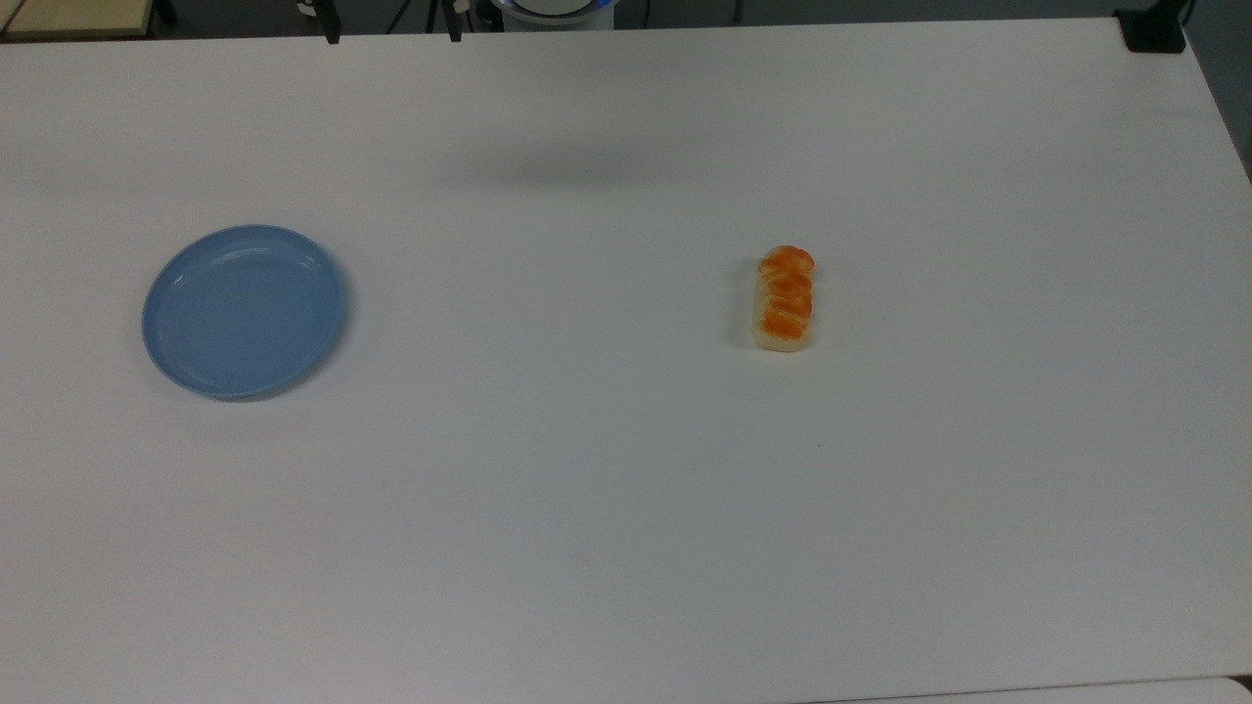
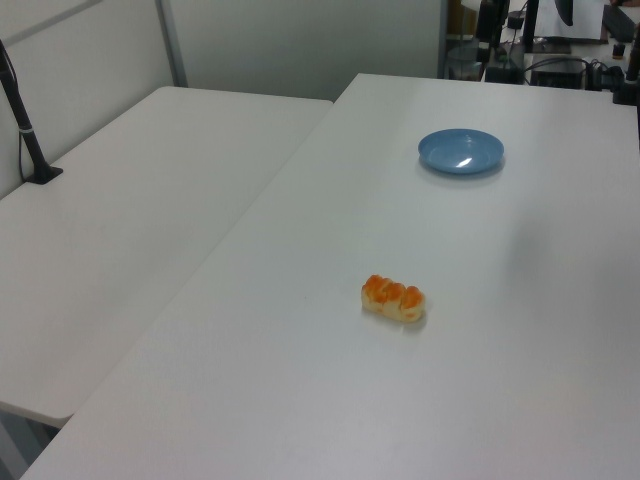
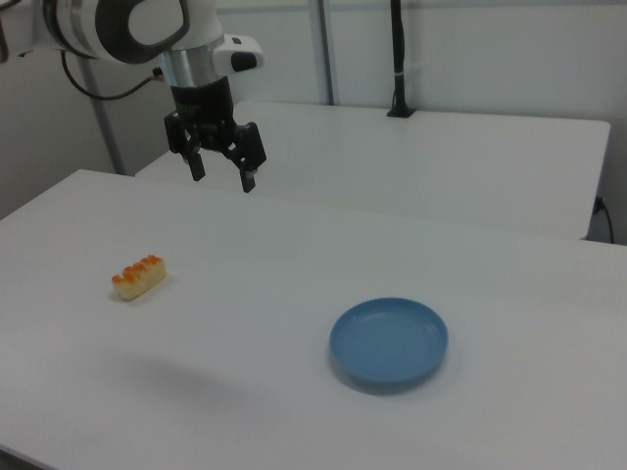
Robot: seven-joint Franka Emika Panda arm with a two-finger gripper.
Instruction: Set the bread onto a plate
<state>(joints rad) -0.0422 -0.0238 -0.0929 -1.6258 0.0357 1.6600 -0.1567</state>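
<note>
The bread (image 1: 783, 298) lies flat on the white table (image 1: 606, 489), right of centre in the top view, orange lobes up; it also shows as a small loaf (image 2: 393, 298) (image 3: 139, 277). The light-blue plate (image 1: 243, 311) sits bare far to the top view's left, and shows too in the left view (image 2: 461, 151) and the right view (image 3: 389, 344). In the right view my gripper (image 3: 222, 173) hangs high above the table, open, with nothing between its fingers, up and to the right of the bread.
A second white table (image 2: 130, 220) adjoins on the left view's left, with a black post (image 2: 22, 125) clamped at its edge. Dark stands and cables (image 2: 520, 40) crowd the far end. A black clamp (image 1: 1154, 29) sits at the top view's upper right corner.
</note>
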